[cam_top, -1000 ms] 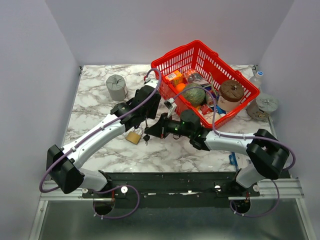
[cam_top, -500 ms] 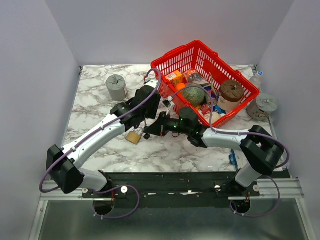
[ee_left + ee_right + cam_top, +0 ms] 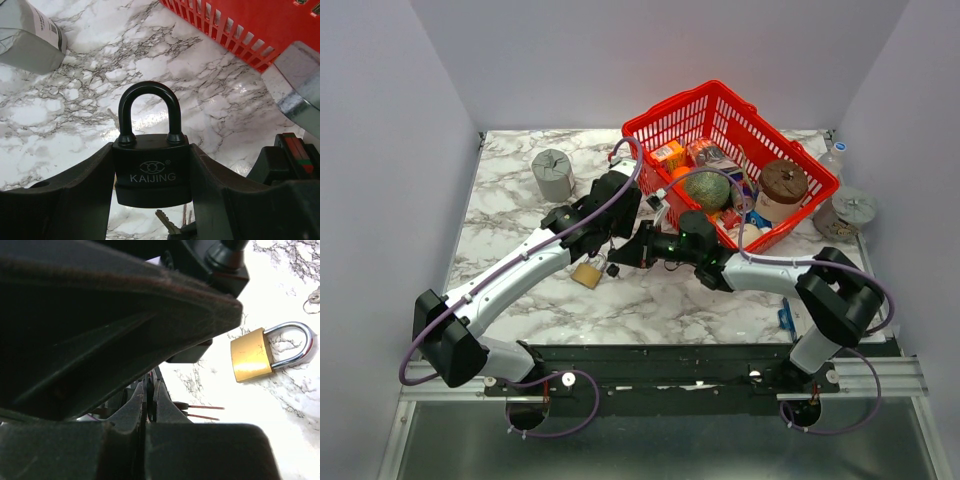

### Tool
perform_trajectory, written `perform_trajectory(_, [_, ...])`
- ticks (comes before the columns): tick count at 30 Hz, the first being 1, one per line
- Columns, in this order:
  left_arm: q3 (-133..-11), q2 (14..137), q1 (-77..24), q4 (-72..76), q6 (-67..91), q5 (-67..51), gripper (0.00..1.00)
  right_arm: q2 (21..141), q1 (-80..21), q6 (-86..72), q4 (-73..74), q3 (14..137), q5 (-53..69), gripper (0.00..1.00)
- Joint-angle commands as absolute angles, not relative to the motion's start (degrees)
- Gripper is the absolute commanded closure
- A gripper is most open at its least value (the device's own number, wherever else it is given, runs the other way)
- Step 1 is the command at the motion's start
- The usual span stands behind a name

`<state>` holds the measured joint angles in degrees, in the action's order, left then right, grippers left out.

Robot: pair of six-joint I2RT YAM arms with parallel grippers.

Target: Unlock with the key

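The basket point(image 3: 260, 25) lies beyond the left gripper point(image 3: 151, 165), whose jaws stand padlock-wide, clamping the black padlock point(image 3: 151, 177) by its sides, shackle outward. The right gripper point(image 3: 150, 395) is all but closed. The brass padlock point(image 3: 252, 355) lies flat beside its jaws, apart. Pinched between them is the key point(image 3: 165, 221) — blade just under the black padlock.

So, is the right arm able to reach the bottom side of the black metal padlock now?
Probably yes. The left claw grips the black metal padlock by its sides, so its bottom looks free, and the small silver key in the right claw shows just under it.
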<state>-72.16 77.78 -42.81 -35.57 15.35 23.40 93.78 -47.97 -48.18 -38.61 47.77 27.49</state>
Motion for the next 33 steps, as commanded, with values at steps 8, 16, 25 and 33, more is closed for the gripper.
perform_trajectory(8, [-72.2, 76.9, -42.5, -31.3, 14.6, 22.9, 1.0, 96.2, -46.8, -49.4, -40.6, 50.0, 29.6, 0.99])
perform_trajectory(16, [-72.2, 76.8, -42.5, -31.3, 14.7, 22.8, 1.0, 96.9, -46.0, -49.7, -40.4, 50.7, 29.3, 0.99])
perform_trajectory(25, [-72.1, 76.8, -42.5, -31.2, 14.8, 22.7, 1.0, 97.6, -45.5, -50.1, -40.7, 51.1, 28.2, 0.99])
perform_trajectory(33, [-72.2, 76.8, -42.5, -31.3, 14.7, 22.7, 1.0, 97.1, -45.4, -50.4, -40.9, 50.6, 25.1, 0.99])
